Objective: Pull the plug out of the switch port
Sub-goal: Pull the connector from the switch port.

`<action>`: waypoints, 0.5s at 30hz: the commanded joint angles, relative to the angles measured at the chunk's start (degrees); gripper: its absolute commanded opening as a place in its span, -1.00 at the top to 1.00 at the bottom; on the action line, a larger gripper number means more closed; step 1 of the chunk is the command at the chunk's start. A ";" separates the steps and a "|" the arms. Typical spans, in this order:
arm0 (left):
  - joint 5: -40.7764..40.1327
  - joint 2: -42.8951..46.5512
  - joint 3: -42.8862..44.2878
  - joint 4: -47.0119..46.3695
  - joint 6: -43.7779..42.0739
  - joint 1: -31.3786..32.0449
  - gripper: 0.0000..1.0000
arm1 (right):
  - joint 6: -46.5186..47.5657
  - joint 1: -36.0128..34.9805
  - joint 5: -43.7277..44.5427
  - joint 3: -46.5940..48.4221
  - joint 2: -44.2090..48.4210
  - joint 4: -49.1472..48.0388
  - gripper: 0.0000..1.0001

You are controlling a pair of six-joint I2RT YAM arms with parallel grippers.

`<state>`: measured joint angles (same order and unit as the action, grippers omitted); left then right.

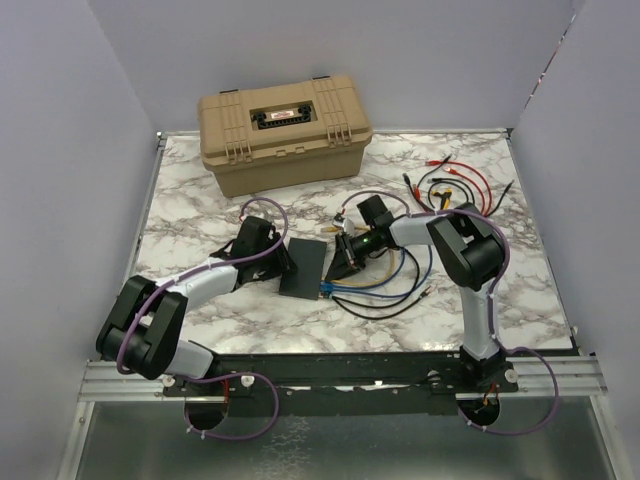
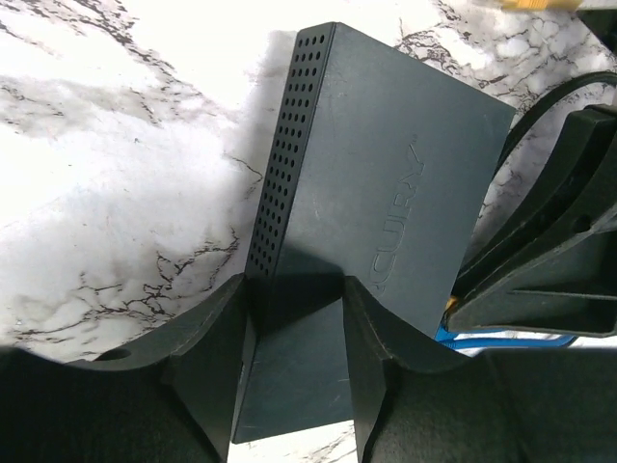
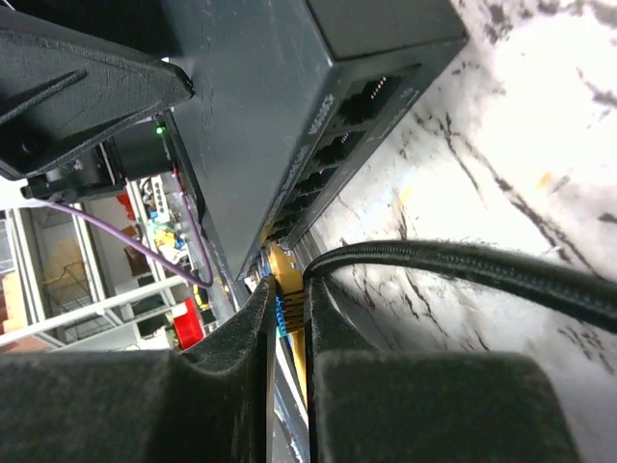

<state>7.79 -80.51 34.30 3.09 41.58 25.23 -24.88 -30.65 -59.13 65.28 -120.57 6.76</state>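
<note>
switch (image 1: 303,265) sits on the marble table (image 1: 200,200), mid-table between the two arms, port row (image 3: 333,154) facing the near-right side

plug (image 3: 281,313) is yellow and sits at the far end of the port row in the right wrist view, blue part just beside it. Can't tell how deep it's seated

right gripper (image 3: 287,289): fingers down to a narrow slit, yellow plug pinched in it. Black braided cable (image 3: 463,270) runs along the table just beside the tip

left gripper (image 2: 294,318): fingers (image 2: 207,357) straddle the switch's opposite end, body fills the gap. Can't tell if it's actually clamped or only close

blue cable (image 1: 350,290) loops off to the near right. Tan toolbox (image 1: 285,130) at the back, well apart. Bundle of red/black leads (image 1: 455,185) back right
</note>
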 commanded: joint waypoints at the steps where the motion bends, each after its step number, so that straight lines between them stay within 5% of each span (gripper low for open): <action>1: -0.91 -1.73 -0.53 7.74 -0.74 0.96 0.13 | 0.43 -0.35 3.90 2.81 -1.02 -1.17 0.76; 7: -1.64 -4.29 0.35 8.33 -0.89 0.89 0.36 | -2.08 0.01 2.07 -1.31 0.69 -5.83 0.21; 15: -1.70 -6.15 1.19 8.46 -1.23 0.91 0.71 | -5.83 0.16 0.35 -2.45 -0.75 -10.93 0.39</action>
<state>7.22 -82.87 37.21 5.21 41.54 25.23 -29.61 -30.26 -59.64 63.09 -120.25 -0.43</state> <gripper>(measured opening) 0.373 0.344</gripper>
